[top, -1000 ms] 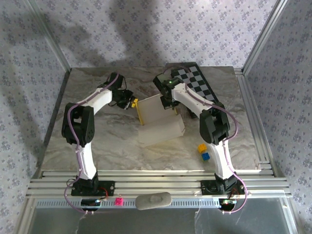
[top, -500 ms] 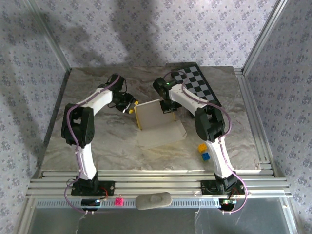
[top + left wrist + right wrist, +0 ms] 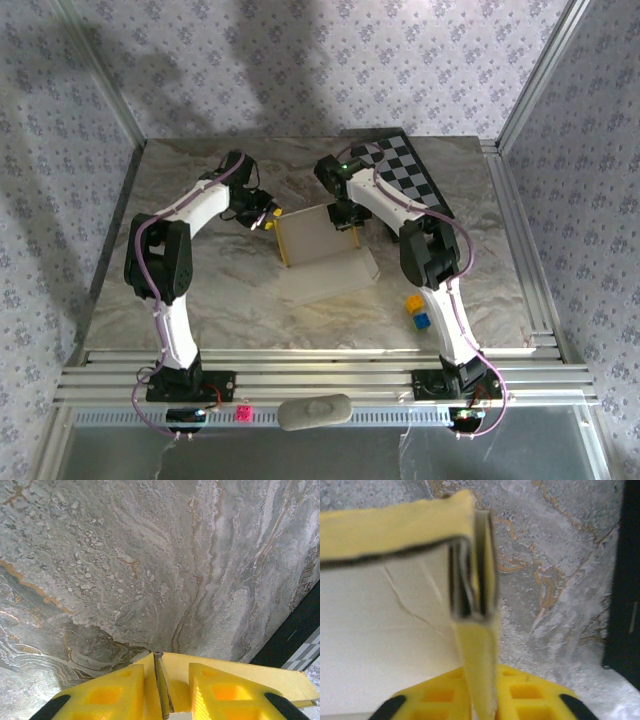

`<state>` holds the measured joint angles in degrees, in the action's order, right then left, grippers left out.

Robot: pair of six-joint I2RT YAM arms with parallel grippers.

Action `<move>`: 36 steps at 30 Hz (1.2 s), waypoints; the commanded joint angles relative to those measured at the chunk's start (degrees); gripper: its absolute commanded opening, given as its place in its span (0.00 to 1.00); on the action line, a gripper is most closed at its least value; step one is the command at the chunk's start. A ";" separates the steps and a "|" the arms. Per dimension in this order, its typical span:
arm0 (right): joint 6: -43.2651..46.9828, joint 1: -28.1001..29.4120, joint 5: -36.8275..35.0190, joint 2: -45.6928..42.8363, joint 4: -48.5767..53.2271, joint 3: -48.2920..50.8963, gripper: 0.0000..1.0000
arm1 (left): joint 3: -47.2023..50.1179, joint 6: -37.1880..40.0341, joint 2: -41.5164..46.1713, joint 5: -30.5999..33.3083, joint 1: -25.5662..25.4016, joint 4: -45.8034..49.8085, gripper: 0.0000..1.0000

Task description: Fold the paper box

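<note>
Paper box (image 3: 318,250) is set on the tabletop (image 3: 200,290) near its middle, pale inside exposed. Its raised wall is straddled by left gripper (image 3: 269,219) and right gripper (image 3: 351,224); whether either is clamped cannot be told.

We see a marbled grey-beige tabletop (image 3: 200,290) with orange veins, boxed in by wallpapered walls (image 3: 400,60) printed with small purple flowers. Slanted aluminium posts (image 3: 535,75) frame the corners, and ribbed aluminium rails (image 3: 320,365) run along the near edge. Soft shadows (image 3: 260,40) fall across the back wall.
</note>
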<state>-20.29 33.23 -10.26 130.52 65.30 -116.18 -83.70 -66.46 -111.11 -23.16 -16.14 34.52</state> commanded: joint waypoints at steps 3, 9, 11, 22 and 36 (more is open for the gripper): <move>-1.99 -0.67 3.94 1.05 2.49 -3.05 0.33 | -0.50 1.21 -1.77 -0.58 -0.12 0.88 0.25; -2.24 -1.65 4.98 -0.38 2.43 -4.01 0.41 | -0.94 2.18 -3.32 -0.13 -0.03 1.60 0.24; -2.64 -2.28 5.57 -0.83 2.21 -4.06 0.42 | -0.94 2.28 -3.68 -0.05 -0.03 1.51 0.24; -4.28 -4.65 6.66 -3.08 0.77 -4.43 0.44 | -1.11 3.54 -4.07 0.65 -0.03 2.58 0.27; -27.90 -10.07 7.19 -31.08 -0.36 15.28 0.45 | 0.25 6.08 -3.35 1.02 1.46 3.89 0.38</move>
<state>-37.17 24.43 -4.58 107.37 63.42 -106.34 -83.68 -61.87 -114.65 -22.50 -15.31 36.51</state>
